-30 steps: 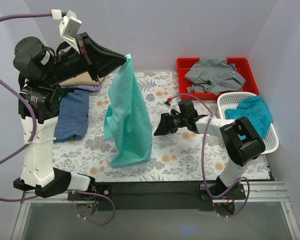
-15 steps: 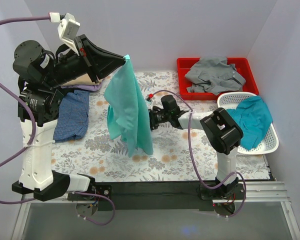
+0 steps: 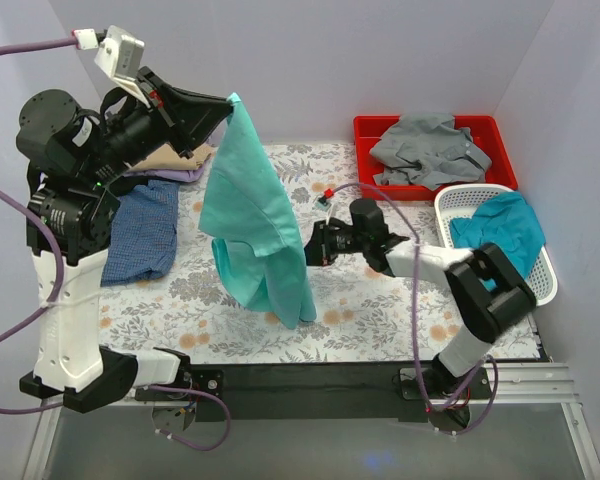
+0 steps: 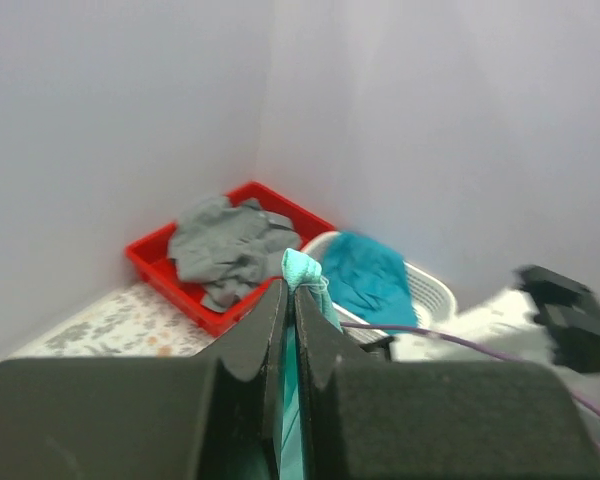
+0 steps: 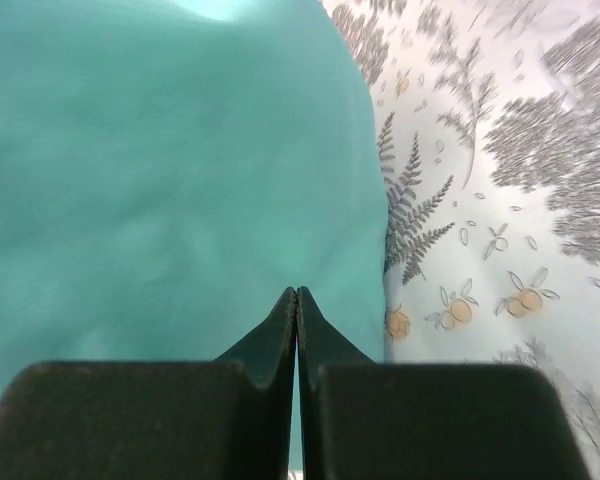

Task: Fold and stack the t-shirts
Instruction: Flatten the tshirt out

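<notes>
- My right claw [image 5: 296,292] sits low over the floral tablecloth [image 3: 380,300], its two black fingers pressed flat together. The tips are at the right edge of the mint green t-shirt [image 3: 255,220]; I cannot tell whether a fold is caught between them.
- The mint green t-shirt hangs in the air as one long, smooth drape. It is narrow at the top and widens to a loose, folded-over lower end near the table.
- My left claw [image 3: 225,103], raised high on the left, is clamped on the shirt's top. A nub of soft green cotton pokes out past the fingertips.
- At the table's left edge lies a blue t-shirt [image 3: 145,230], folded flat. Behind it is a tan t-shirt [image 3: 170,158] on a lavender one, partly hidden by my arm.
- On the right, a white plastic basket [image 3: 545,285] with slotted walls holds a rumpled teal t-shirt [image 3: 500,235].
- Farthest back, a rectangular red plastic bin [image 3: 375,128] holds a crumpled grey t-shirt [image 3: 425,148].
- Count: six t-shirts, one of each colour; one basket; one bin; two claws.
</notes>
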Controlling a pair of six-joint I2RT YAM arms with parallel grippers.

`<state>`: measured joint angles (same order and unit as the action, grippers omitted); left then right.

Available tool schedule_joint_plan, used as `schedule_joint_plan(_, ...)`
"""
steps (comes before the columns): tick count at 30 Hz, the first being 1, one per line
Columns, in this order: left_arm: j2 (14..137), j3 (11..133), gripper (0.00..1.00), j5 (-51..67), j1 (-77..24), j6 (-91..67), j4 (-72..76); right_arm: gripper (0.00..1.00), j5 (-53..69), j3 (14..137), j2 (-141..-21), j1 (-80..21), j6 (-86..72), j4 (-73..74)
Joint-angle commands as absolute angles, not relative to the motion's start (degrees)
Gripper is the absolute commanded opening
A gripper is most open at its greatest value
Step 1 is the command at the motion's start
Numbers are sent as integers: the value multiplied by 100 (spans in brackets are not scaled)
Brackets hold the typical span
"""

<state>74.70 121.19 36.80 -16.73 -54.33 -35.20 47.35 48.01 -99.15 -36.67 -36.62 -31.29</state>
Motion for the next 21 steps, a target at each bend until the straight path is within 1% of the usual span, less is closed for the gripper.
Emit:
schedule_joint_plan(1,7084,12147,0,2051,-1687,-5107,-3831,1,2952,4755,-8423,-3656,-2358,-1814)
schedule_joint_plan(2,7067,12103,0,1804,-1687,-5002,-3867,1,2614,4650,-8150,-3682,-2016,-1523)
schedule_joint_plan(3,7014,12068,0,1497,-1687,-4957,-3911,1,2323,4580,-7625,-3683,-1926,-1094)
schedule_joint_plan(4,6988,12024,0,1390,-1687,-4905,-3937,1,1816,4536,-7385,-3683,-1847,-916)
schedule_joint_plan(6,6926,11814,0,1153,-1687,-4843,-3894,1,1373,4544,-6772,-3683,-1618,-329)
schedule_joint_plan(7,6917,11769,0,1169,-1687,-4834,-3885,1,1023,4544,-6611,-3683,-1591,-195)
schedule_joint_plan(9,6935,11612,0,1405,-1687,-4930,-3797,1,1054,4692,-6513,-3674,-1486,-10)
schedule_joint_plan(10,6978,11576,0,1824,-1687,-4974,-3692,11,1316,4746,-6565,-3683,-1494,296)
schedule_joint_plan(11,7022,11558,0,1889,-1687,-5044,-3639,38,1501,4755,-6618,-3683,-1503,316)
schedule_joint_plan(13,7136,11601,0,1907,-1687,-5290,-3569,47,1835,4624,-6741,-3700,-1608,212)
schedule_joint_plan(14,7232,11628,0,2003,-1687,-5326,-3551,59,1985,4519,-6767,-3744,-1608,107)
schedule_joint_plan(15,7294,11671,0,2082,-1687,-5370,-3499,62,2247,4370,-6846,-3779,-1582,53)
schedule_joint_plan(17,7443,11742,0,2302,-1687,-5414,-3463,73,2434,4211,-7012,-3867,-1494,-307)
schedule_joint_plan(21,7673,12014,0,2548,-1687,-5528,-3489,75,2540,4060,-7356,-4016,-1424,-825)
